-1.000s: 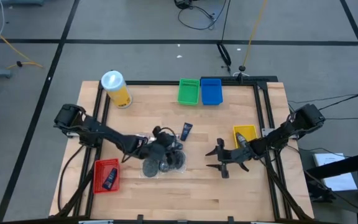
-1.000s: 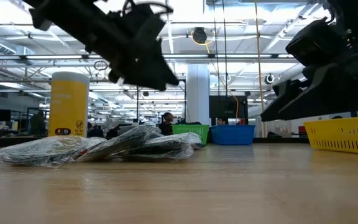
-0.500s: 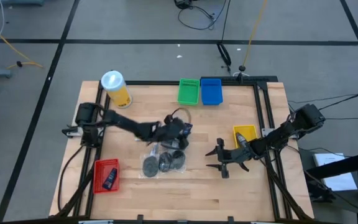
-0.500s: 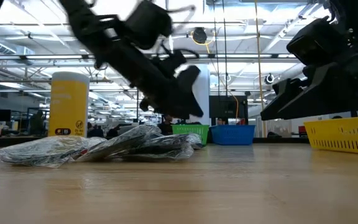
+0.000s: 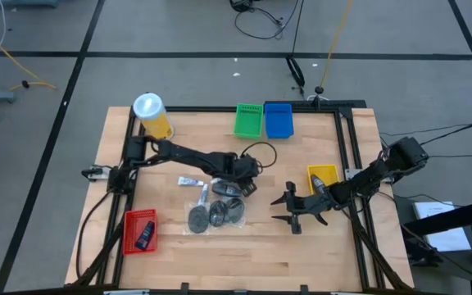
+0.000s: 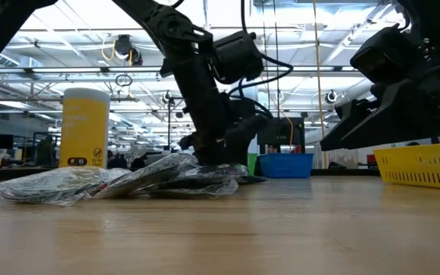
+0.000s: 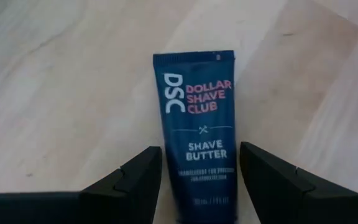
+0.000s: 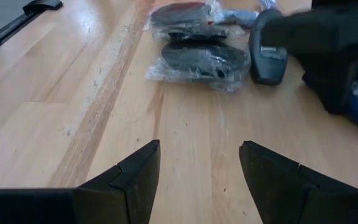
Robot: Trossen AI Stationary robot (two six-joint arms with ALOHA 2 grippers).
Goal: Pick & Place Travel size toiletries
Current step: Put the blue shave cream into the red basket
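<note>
A dark blue flat tube (image 7: 194,112) printed "shave butter" lies flat on the wood. My left gripper (image 7: 201,155) is open and low over it, one finger on each side of the tube's lower half; in the high view the left gripper (image 5: 248,174) is at mid-table. Clear-bagged dark discs (image 5: 217,215) lie nearer the near edge, with a dark oblong item (image 5: 228,188), a small tube (image 5: 201,195) and a pale sachet (image 5: 188,181). My right gripper (image 5: 289,210) hangs open over bare wood to their right.
A red tray (image 5: 140,231) near the left front holds a dark item. A yellow tray (image 5: 322,176) sits at the right, green (image 5: 249,120) and blue trays (image 5: 278,120) at the far edge, and a yellow canister (image 5: 153,117) at the far left. Bare wood lies along the near edge.
My left arm has swung from above the bagged discs toward the far right, reaching out and coming down over the blue tube. The bagged discs, covered by the arm before, now show. My right arm has kept still.
</note>
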